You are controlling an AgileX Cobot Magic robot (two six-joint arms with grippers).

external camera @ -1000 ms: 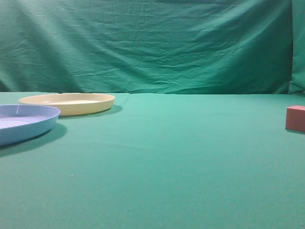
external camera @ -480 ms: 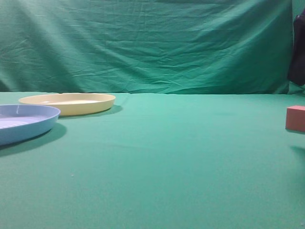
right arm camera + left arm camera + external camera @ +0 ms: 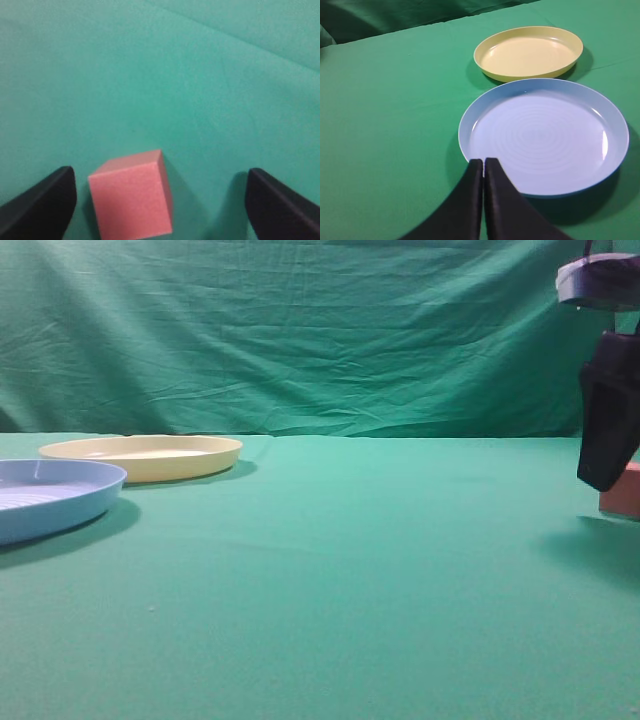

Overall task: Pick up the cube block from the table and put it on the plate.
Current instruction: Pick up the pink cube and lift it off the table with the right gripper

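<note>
The reddish-pink cube block rests on the green table at the far right; the exterior view shows only part of it behind my right gripper. My right gripper is open and hangs above the cube, which lies between the fingers, nearer the left one, touching neither. In the exterior view one black finger of it shows. The cream plate lies far left at the back and also shows in the left wrist view. My left gripper is shut and empty.
A light blue plate lies at the left edge, in front of the cream plate; in the left wrist view it is just beyond my left fingertips. A green cloth backdrop rises behind the table.
My right gripper has come down into the exterior view at the right edge and now covers part of the cube. The plates and the cube have not moved.
</note>
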